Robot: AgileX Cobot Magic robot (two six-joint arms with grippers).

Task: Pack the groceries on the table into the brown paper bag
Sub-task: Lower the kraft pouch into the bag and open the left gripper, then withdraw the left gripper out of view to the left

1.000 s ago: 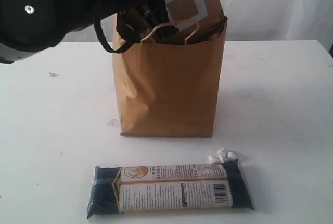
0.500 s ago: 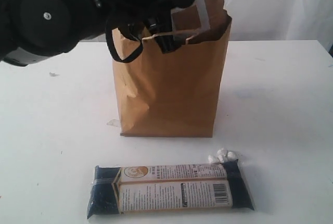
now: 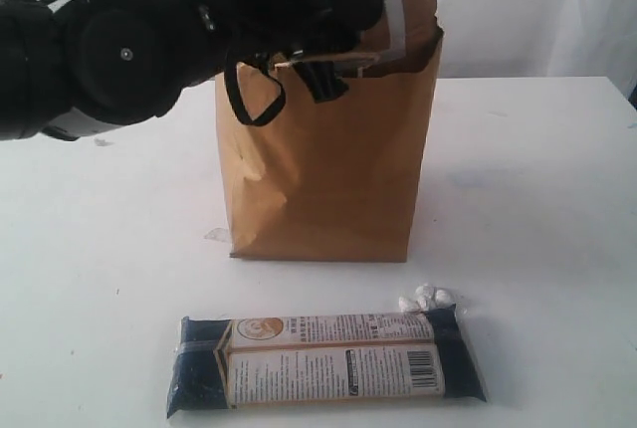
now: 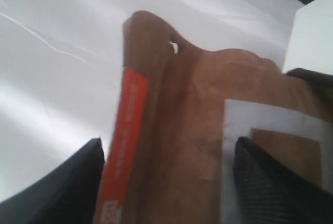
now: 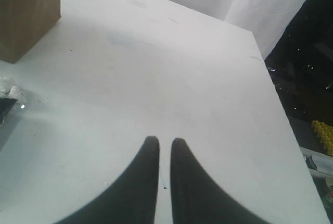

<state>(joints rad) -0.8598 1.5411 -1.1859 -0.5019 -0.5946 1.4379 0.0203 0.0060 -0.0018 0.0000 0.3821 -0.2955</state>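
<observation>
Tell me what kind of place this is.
Probably a staged robot test bench, not a shop: plain white table, white curtain backdrop, a brown paper bag and long dark-blue packet.

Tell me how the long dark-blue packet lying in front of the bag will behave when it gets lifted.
The long dark-blue packet looks wrapped in shiny film, so it is probably slippery to grip. It is long and narrow; lifted by one end, it may sag or swing. Lying flat on the table, it seems unlikely to roll.
</observation>
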